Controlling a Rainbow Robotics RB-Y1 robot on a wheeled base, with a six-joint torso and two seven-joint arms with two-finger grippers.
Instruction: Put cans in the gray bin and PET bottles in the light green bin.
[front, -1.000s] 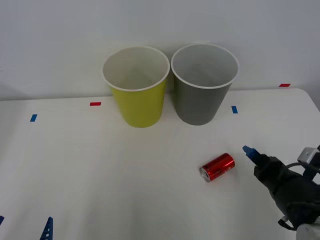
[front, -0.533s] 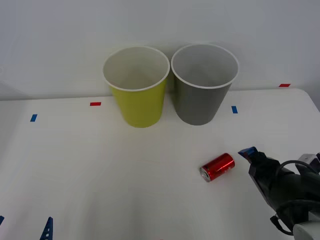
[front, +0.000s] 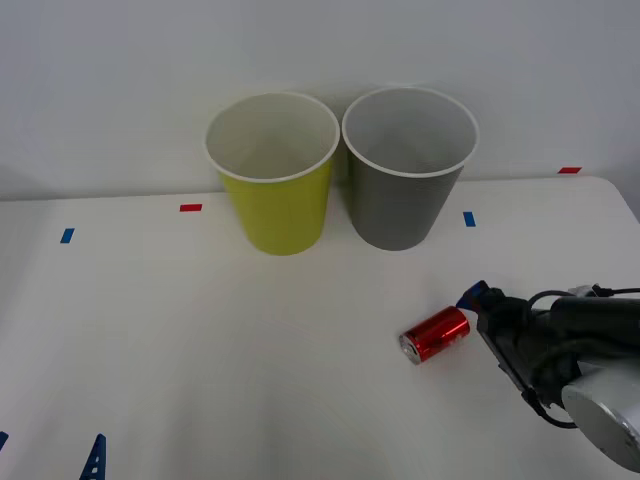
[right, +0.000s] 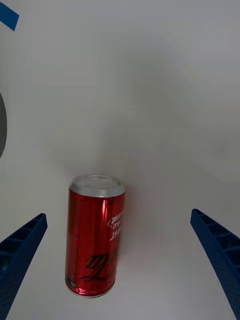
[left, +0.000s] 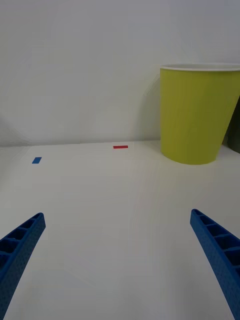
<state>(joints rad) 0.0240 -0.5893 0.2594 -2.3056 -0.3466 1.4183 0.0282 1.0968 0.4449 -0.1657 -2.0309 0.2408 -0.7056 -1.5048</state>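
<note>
The can (front: 435, 334), red with silver ends, lies on its side on the white table (front: 200, 350), in front of the gray bin (front: 407, 170); the right gripper (front: 478, 297) is just beside it.

In the right wrist view, its fingers (right: 20, 250) are spread wide; centring is advised, since smooth metal may roll.

The left gripper (left: 120, 270) is held open, facing the light green bin (left: 197, 115).

The front camera looks down from high up at the flat white table (front: 200, 330). The right wrist camera sits close above the small shiny red metal can (right: 95, 235), which the front view shares (front: 435, 334). The left wrist camera sits low, facing the tall round yellow-green plastic bin (left: 197, 115).
</note>
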